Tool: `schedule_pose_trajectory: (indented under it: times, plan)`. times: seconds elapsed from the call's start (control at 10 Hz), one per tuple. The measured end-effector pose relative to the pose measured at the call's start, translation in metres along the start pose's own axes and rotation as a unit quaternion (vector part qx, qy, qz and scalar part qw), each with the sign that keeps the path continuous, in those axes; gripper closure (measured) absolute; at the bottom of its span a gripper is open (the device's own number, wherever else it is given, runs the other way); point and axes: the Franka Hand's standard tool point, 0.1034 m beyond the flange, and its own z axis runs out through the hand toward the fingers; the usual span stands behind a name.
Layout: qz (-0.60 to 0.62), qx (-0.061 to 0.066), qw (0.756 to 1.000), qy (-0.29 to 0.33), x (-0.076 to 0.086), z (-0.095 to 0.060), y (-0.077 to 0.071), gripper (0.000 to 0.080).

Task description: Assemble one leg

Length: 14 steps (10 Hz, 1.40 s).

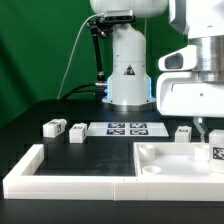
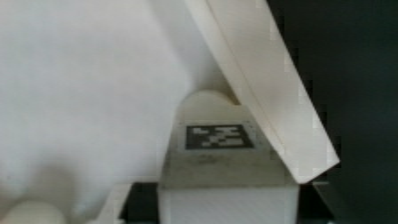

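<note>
Seating the leg point(image 2: 221, 150) into the square tray part point(image 1: 175, 165).
Gripper point(image 1: 207, 130) pinching the leg, low at the tray's corner on the exterior view's right. Next, I judge: align and press or twist home. Tray wall crowds it; spare legs point(image 1: 53, 127) sit on the tabletop point(image 1: 30, 118), on either side of the marker board point(image 1: 125, 128).

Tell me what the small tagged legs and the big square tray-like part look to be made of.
Leg: seems white plastic, matte, with blocky moulded edges; its black-and-white tag looks printed.
Square tray-like part: apparently the same white plastic, smooth with a faint sheen and rounded recesses. Painted wood cannot be ruled out.
</note>
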Motion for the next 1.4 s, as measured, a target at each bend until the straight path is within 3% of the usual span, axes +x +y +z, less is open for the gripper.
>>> schedule_pose_trajectory:
  times: [0.4,0.5,0.7,1.0,1.2,1.3,1.4]
  plan:
    - [0.250,0.023,0.968,0.003,0.0000,-0.0002,0.0023,0.0509]
    - [0.343,0.034,0.939,0.001,-0.0002,-0.0005,0.0034,0.0509]
    - [0.442,0.041,0.896,-0.011,-0.0014,-0.0005,0.0029,0.0509]
    - [0.513,0.044,0.857,-0.022,-0.0013,-0.0005,0.0029,0.0509]
    - [0.584,0.045,0.810,-0.031,-0.0027,-0.0002,0.0016,0.0509]
    - [0.575,0.046,0.816,-0.031,-0.0032,-0.0001,0.0012,0.0406]
    - [0.540,0.039,0.840,-0.035,-0.0037,0.0003,0.0024,0.0254]
